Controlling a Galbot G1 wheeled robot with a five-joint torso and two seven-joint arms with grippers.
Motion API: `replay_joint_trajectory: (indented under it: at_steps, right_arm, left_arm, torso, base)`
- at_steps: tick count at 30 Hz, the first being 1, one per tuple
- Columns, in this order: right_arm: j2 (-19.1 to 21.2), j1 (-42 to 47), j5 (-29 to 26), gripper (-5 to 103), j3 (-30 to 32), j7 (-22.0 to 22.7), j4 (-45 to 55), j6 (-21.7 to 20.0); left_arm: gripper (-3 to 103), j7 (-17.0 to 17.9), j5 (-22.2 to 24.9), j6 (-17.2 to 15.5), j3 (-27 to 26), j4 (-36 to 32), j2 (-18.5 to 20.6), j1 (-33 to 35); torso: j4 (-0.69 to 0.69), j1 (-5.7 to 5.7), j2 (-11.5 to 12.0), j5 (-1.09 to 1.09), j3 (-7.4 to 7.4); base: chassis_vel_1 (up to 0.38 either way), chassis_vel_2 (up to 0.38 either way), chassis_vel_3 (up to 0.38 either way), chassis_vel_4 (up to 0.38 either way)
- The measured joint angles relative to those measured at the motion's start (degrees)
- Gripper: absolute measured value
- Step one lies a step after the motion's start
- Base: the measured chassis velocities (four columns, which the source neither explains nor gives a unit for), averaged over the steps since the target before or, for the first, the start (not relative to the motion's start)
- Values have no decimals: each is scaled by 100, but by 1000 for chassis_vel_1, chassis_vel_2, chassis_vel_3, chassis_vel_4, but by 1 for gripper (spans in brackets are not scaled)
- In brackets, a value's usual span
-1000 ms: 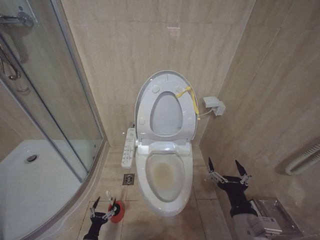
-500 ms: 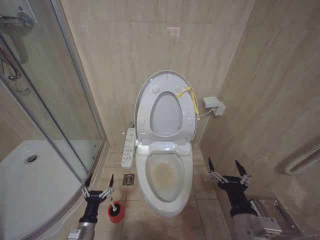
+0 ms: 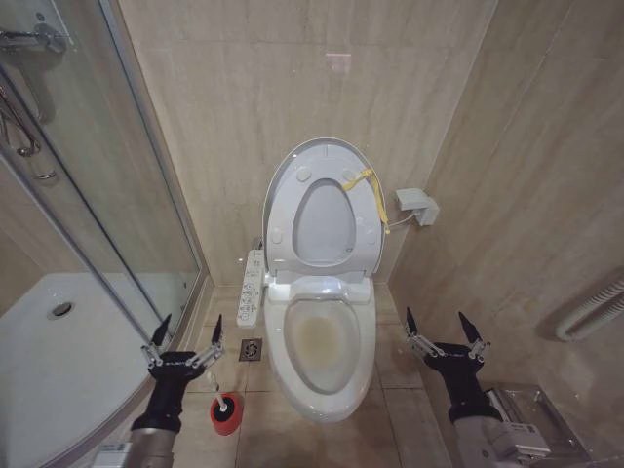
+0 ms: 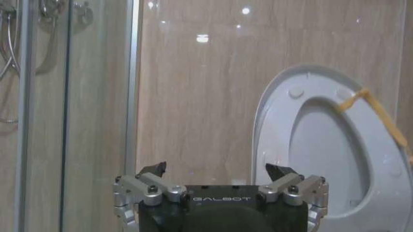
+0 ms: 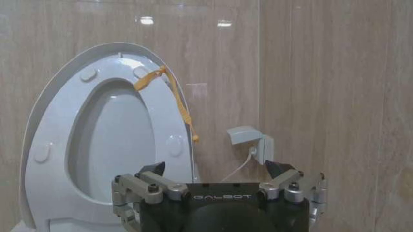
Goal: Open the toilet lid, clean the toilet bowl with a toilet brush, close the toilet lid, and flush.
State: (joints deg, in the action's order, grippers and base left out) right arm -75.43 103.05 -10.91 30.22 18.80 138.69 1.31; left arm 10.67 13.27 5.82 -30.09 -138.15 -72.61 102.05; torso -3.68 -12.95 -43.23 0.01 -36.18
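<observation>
The toilet lid [image 3: 325, 224] stands raised against the back wall, with the ring seat up in front of it and a yellow cord [image 3: 375, 195] at its right edge. Below it the toilet bowl [image 3: 322, 341] lies uncovered. The toilet brush [image 3: 230, 402] stands in a small red cup on the floor, left of the bowl. My left gripper [image 3: 190, 325] hangs open above and left of the cup, holding nothing. My right gripper [image 3: 436, 320] is open and empty, right of the bowl. The left gripper [image 4: 216, 168] faces the wall beside the lid [image 4: 322, 145]. The right gripper [image 5: 216, 166] faces the lid [image 5: 116, 140].
A glass shower screen [image 3: 127, 214] and white shower tray [image 3: 58, 361] close off the left. A control panel [image 3: 252, 288] sits at the bowl's left side, with a floor drain [image 3: 251, 349] by it. A wall box [image 3: 417, 205] and a white pipe [image 3: 590, 312] are on the right.
My left gripper has risen from just over the red cup and moved away from it, up and to the left. It stays open and empty. The right arm has not moved.
</observation>
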Motion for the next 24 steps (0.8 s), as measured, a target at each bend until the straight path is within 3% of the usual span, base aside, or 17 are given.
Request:
replay_joint_trajectory:
  at_steps: [12, 24]
  right_arm:
    - [0, 0, 0, 100, 0, 0, 0, 0]
    - [0, 0, 0, 100, 0, 0, 0, 0]
  left_arm:
    - [100, -1, -404, 48, -33, -385, -345, 487]
    - [100, 6, -520, 54, 57, -450, -371, 606]
  torso:
    - [1, 0, 0, 0, 0]
    - [0, 0, 0, 0, 0]
  base:
    - [0, 0, 0, 0]
    - [0, 0, 0, 0]
